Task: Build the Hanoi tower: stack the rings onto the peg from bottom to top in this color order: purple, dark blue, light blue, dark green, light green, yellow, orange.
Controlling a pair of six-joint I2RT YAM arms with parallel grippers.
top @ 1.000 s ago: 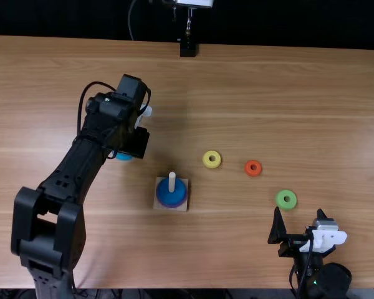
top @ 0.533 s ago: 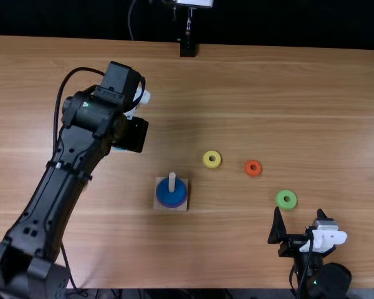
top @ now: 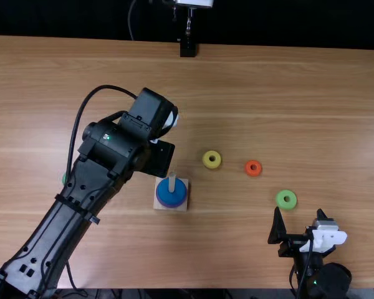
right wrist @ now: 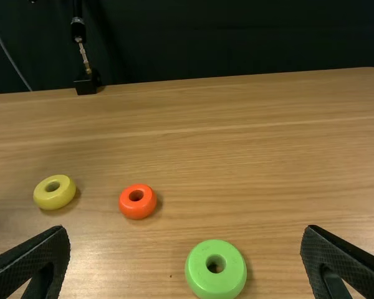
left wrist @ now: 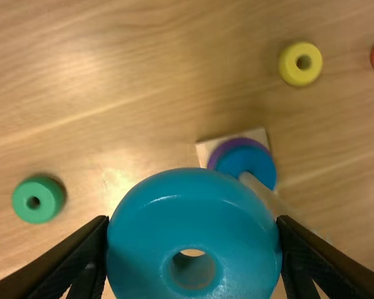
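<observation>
Here, the left gripper pinches the light blue ring near the peg; the right gripper, by the table's near edge, has jaws spread.

Seven rings, one peg and one base, as far as the overlaps let me count.

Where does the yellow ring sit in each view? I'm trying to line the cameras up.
Top view: the yellow ring lies on the table between the peg and the orange ring.
Left wrist view: the yellow ring lies past the peg, near the orange ring, which the picture's edge cuts off.
Right wrist view: the yellow ring is beside the orange ring, on the side away from the light green ring.
Shared landmark: the orange ring.
</observation>
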